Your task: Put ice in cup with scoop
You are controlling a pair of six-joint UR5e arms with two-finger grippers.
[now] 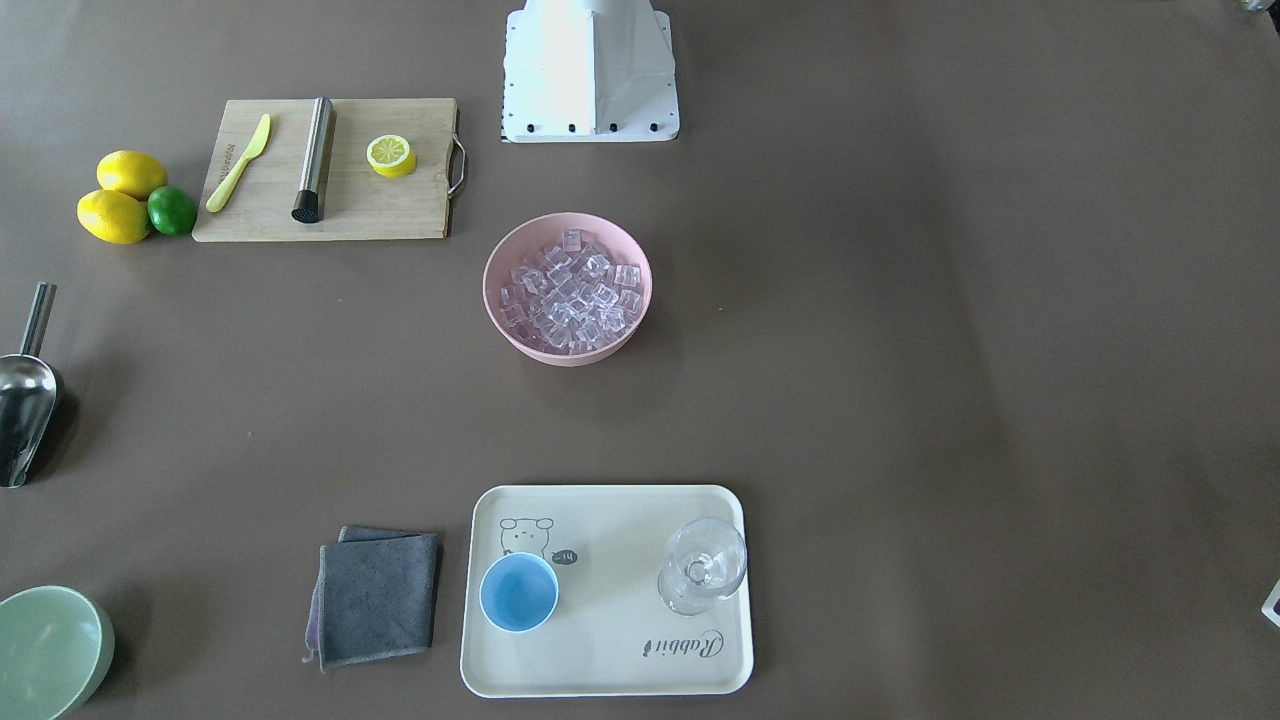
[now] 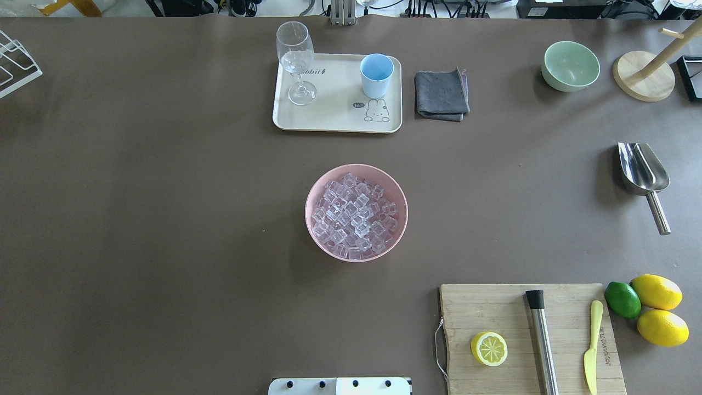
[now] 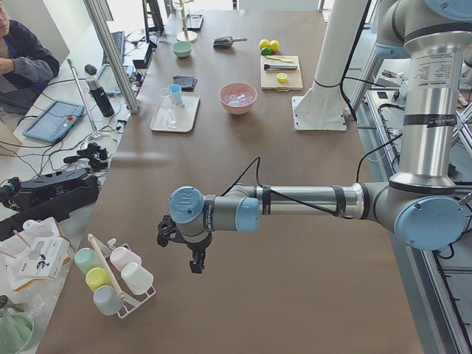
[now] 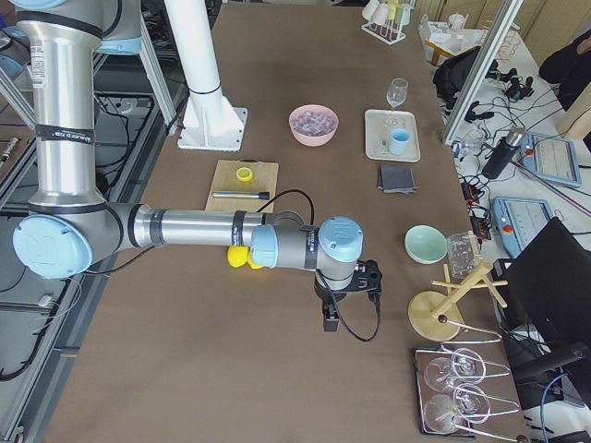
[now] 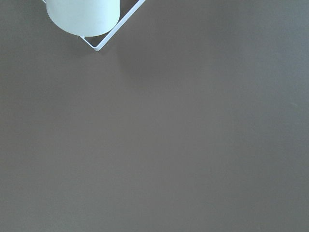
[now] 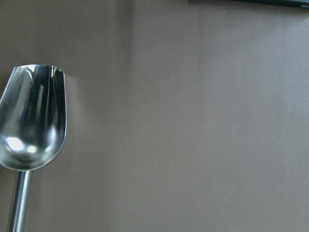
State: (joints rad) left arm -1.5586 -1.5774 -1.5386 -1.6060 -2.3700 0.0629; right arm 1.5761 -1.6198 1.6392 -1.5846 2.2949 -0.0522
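Note:
The ice [image 2: 355, 214] is a heap of clear cubes in a pink bowl [image 2: 315, 189] at the table's middle, also in the front view [image 1: 570, 290]. The light-blue cup [image 2: 377, 74] stands upright on a cream tray [image 2: 329, 118]. The silver scoop [image 2: 643, 173] lies on the table at the right, trough up, and shows at the left of the right wrist view [image 6: 31, 121]. My left gripper [image 3: 179, 253] hangs over the table's left end, far from these. My right gripper [image 4: 346, 300] hovers near the scoop. I cannot tell whether either is open or shut.
A wine glass [image 2: 296, 55] shares the tray. A grey cloth [image 2: 441, 93], green bowl [image 2: 570, 66] and wooden stand [image 2: 644, 74] lie beyond. A cutting board [image 2: 493, 307] carries a lemon half, steel cylinder and yellow knife. Two lemons and a lime [image 2: 622, 299] sit beside it.

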